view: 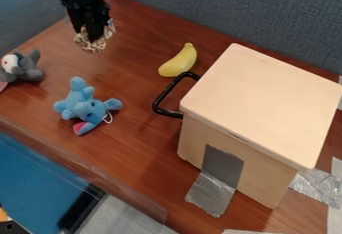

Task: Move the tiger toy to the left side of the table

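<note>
Hanging at the upper left of the camera view, a black robot claw is closed around a small spotted plush, taken to be the tiger toy. The toy sits at the fingertips, its lower part bulging out beneath them, and it seems to be held up off the reddish-brown bench so that it can be carried. It is already over the left part of the bench, so lowering and letting go look like what is left to do. Setting it down calls for a spot between its neighbours: a grey plush lies at the left edge and a blue plush nearer the viewer, and either could be bumped.

A yellow toy banana lies near the black handle of a large cream box. The handle points toward the toys, perhaps for easy reach. A grey tape strip runs from the box's front down onto the bench, probably to keep the box from sliding. More silvery tape lies at the right. No label, brand or lettering can be read.
</note>
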Tool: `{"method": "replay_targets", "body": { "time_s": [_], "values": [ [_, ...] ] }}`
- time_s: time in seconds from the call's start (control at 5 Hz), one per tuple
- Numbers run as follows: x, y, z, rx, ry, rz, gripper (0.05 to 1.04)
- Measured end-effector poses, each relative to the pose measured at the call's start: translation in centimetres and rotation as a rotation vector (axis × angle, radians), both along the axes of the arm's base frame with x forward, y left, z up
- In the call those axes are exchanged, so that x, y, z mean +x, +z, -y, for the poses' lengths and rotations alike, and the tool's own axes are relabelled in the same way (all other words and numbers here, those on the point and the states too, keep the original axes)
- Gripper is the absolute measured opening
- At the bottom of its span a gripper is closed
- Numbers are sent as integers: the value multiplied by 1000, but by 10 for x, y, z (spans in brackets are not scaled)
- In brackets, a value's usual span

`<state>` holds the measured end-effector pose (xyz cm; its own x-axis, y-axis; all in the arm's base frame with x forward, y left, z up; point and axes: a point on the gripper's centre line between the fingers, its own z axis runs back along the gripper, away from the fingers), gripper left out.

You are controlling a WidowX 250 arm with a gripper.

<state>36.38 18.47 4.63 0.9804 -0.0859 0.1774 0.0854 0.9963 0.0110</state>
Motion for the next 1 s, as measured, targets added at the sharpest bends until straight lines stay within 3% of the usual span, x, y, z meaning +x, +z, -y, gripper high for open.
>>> {"method": "replay_targets", "body": {
  "time_s": [0.2,0.4,0.6,1.0],
  "values": [
    [-2,-3,0,0,-14,-15,806],
    [-4,-3,1,-11,-10,-28,1001],
    [-1,9,2,-21,-4,-21,1001],
    [-4,72,7,-9,37,64,1001]
  ]
}}
